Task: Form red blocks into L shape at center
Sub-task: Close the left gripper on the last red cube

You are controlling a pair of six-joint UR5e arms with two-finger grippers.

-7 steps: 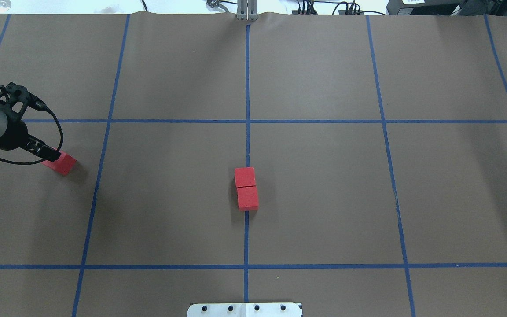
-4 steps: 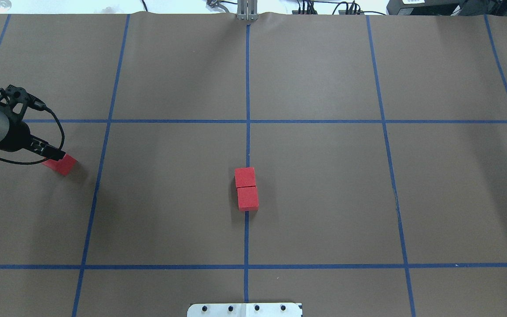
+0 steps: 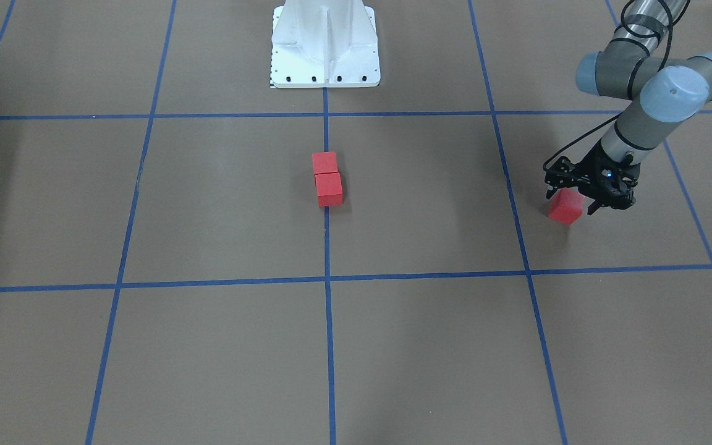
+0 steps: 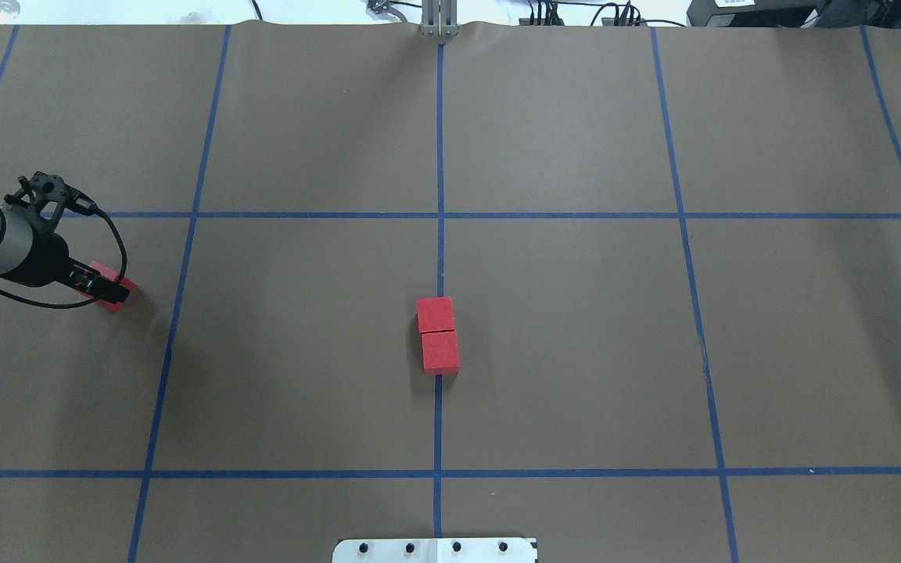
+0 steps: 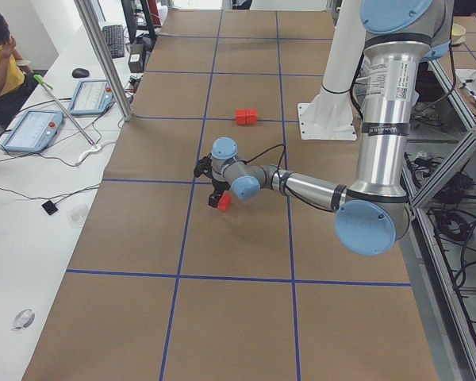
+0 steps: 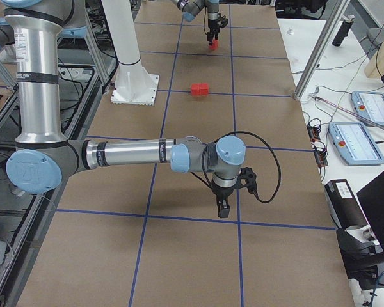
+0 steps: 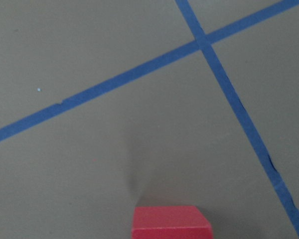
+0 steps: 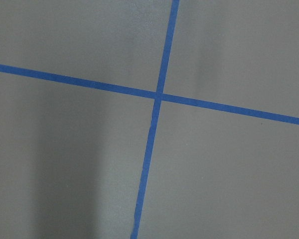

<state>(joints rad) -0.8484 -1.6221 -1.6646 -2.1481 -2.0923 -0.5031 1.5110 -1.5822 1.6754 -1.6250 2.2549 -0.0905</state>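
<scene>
Here, two of the red blocks [image 4: 436, 314] sit at the middle of the table [image 4: 576, 313], touching each other. Together they make a short row. Its long way runs along the blue middle line [image 4: 439, 156], pointing from the white base [image 3: 325, 62] straight out toward the far edge. The row lies right on that line, and its sides look square to it. The third block [image 3: 563, 211] is well apart from them, out on the robot's left side, and it sits a little crooked to the blue lines. The left gripper [image 3: 571, 203] is low over it, with its fingers [image 3: 593, 207] spread and the block between them. I cannot tell if either finger touches it. From overhead, a black finger covers the middle of this block, so only small red bits show on each side. The left wrist camera sees just the top of the block, cut off by the bottom edge, and no fingers at all. The right gripper [image 6: 223, 210] hangs over the table on the other side, well apart from every block, pointing down near a blue line. It shows only in one side view, small and dark, so I cannot tell if its fingers are spread or pressed together. Its wrist camera shows only brown table and two crossing blue lines.
</scene>
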